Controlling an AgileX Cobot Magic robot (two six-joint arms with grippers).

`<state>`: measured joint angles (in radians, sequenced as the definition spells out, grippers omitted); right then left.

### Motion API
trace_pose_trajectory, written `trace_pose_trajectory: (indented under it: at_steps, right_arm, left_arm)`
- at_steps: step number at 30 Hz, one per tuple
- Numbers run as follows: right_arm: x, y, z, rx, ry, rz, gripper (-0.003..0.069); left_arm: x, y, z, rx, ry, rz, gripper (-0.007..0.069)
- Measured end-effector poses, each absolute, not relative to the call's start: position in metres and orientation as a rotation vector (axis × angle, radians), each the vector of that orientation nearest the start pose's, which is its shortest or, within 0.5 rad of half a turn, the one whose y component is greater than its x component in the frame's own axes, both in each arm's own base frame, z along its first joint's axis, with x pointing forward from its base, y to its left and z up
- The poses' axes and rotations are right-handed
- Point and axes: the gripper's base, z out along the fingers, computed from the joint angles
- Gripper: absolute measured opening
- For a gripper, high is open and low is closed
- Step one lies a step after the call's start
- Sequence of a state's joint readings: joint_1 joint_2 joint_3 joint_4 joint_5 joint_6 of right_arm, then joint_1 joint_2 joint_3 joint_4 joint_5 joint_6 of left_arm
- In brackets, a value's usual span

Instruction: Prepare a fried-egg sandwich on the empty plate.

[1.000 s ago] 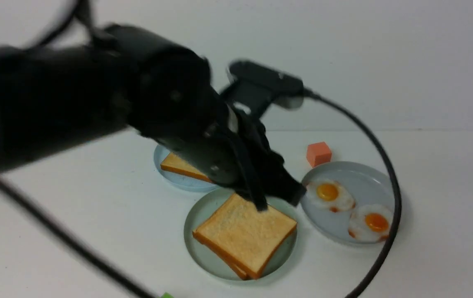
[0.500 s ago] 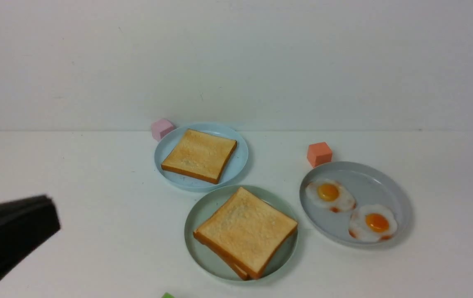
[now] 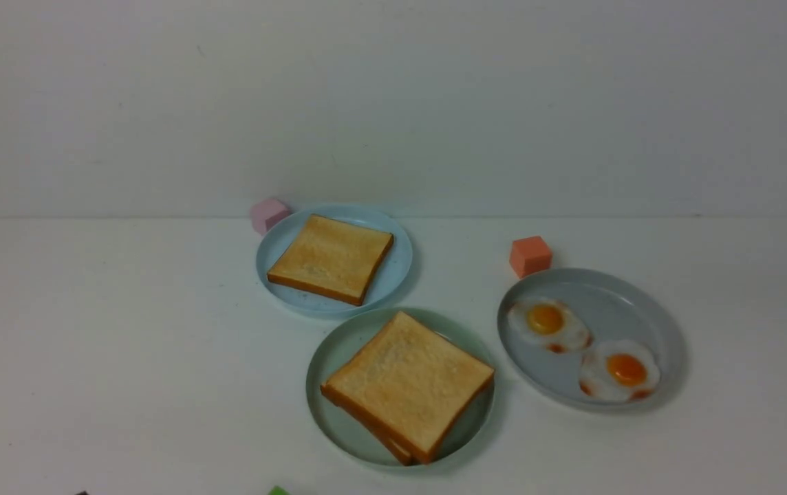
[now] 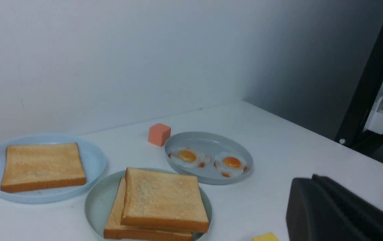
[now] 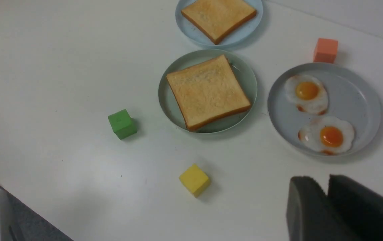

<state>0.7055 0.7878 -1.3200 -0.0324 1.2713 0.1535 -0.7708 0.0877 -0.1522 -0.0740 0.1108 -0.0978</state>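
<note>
Front view, plates: a round pale mint-green plate sits near the front centre of the white worktop; a smaller light-blue plate lies just behind it, rims almost touching, and a grey-blue plate lies to the right, a narrow gap between.
Front view, toast: two square golden-brown toast slices lie stacked on the mint plate, the upper one skewed so the lower crust shows at the front left edge; no egg is visible between them. A third toast slice lies on the blue plate.
Front view, eggs: two glossy white toy fried eggs with orange yolks lie side by side on the grey-blue plate.
Front view, blocks: a pink cube touches the blue plate's back left rim; an orange cube sits just behind the grey-blue plate.
Front view, open room: the left third and the far right of the worktop are bare; neither arm shows here.
Left wrist view: the left end effector appears as a dark blurred mass at the frame corner, well apart from the plates; I cannot tell its state.
Right wrist view: the right end effector hangs over bare worktop beside the egg plate, its two dark fingers nearly together with a thin slit, holding nothing. A green cube and a yellow cube stand apart on the near worktop.
</note>
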Motion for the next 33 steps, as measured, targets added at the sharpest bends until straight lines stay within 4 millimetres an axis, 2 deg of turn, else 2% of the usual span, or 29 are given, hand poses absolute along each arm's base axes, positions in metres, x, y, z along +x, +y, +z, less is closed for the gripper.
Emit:
trace_pose_trajectory:
  at_steps: [3,10,12,16,18,19,21,24,26,28,33]
  right_arm:
    - [0.07,0.055,0.459,-0.581,2.173,0.437,0.0121]
    - [0.057,0.029,0.46,-0.345,2.148,0.362,0.0127]
    - [0.049,0.021,0.448,-0.256,2.154,0.323,0.0114]
    - [0.046,0.015,0.397,-0.164,2.013,0.246,0.0001]
    - [0.055,0.014,0.356,-0.112,1.92,0.209,-0.001]
    - [0.057,0.013,0.342,-0.09,1.895,0.189,-0.0011]
    - [0.061,0.009,0.289,-0.021,1.829,0.153,-0.0011]
    - [0.061,0.005,0.227,0.047,1.81,0.119,-0.0012]
    - [0.059,0.004,0.197,0.067,1.814,0.105,-0.0012]
    - [0.056,0.003,0.179,0.072,1.819,0.1,-0.0012]
    - [0.053,0.004,0.173,0.068,1.862,0.101,-0.0012]
  left_arm:
    - [0.041,-0.041,0.246,0.482,1.532,-0.746,-0.0013]
    - [0.041,-0.041,0.241,0.5,1.582,-0.735,-0.0013]
    - [0.041,-0.041,0.241,0.501,1.584,-0.735,-0.0013]
    - [0.041,-0.041,0.24,0.502,1.586,-0.734,-0.0013]
    - [0.041,-0.041,0.24,0.502,1.588,-0.734,-0.0013]
    - [0.041,-0.041,0.24,0.503,1.589,-0.734,-0.0013]
    - [0.041,-0.041,0.24,0.502,1.589,-0.734,-0.0013]
    - [0.041,-0.041,0.24,0.502,1.589,-0.734,-0.0013]
    - [0.041,-0.041,0.24,0.502,1.589,-0.734,-0.0013]
    - [0.041,-0.041,0.24,0.502,1.589,-0.734,-0.0011]
    - [0.041,-0.041,0.24,0.503,1.59,-0.734,-0.001]
